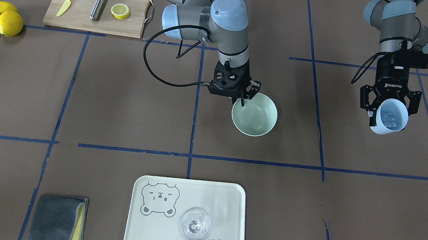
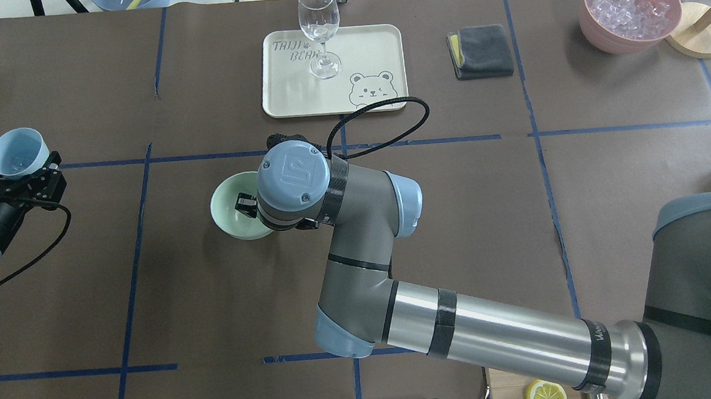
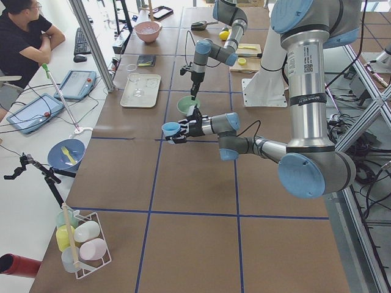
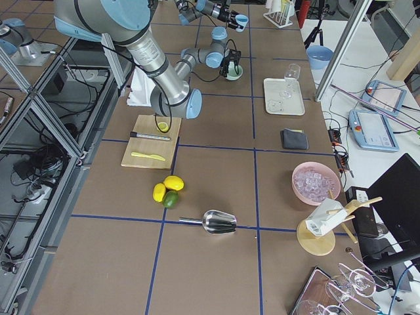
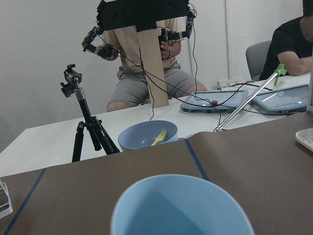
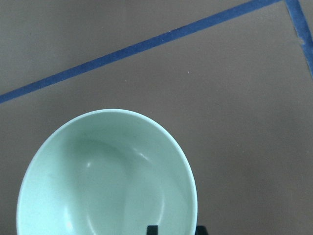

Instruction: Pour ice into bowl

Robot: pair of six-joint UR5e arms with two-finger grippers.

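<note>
The pale mint-green bowl (image 1: pixel 257 117) (image 2: pixel 228 211) sits near the table's middle and is empty inside (image 6: pixel 98 186). My right gripper (image 1: pixel 247 95) (image 2: pixel 244 204) reaches down onto the bowl's rim on the robot's side, its fingers slightly open around the wall. Off toward the robot's left, my left gripper (image 1: pixel 390 114) (image 2: pixel 15 170) is shut on a light blue cup (image 1: pixel 391 116) (image 2: pixel 19 153) (image 5: pixel 181 210), held above the table and tilted. Small clear cubes of ice (image 1: pixel 387 119) lie inside the cup. Cup and bowl are well apart.
A cream tray (image 1: pixel 149 235) with a clear glass (image 1: pixel 194 225) lies on the operators' side, a grey cloth (image 1: pixel 56 221) beside it. A pink bowl (image 2: pixel 629 8) of crushed ice stands far right. A cutting board (image 1: pixel 87 12) and lemons (image 1: pixel 6 16) are near the robot.
</note>
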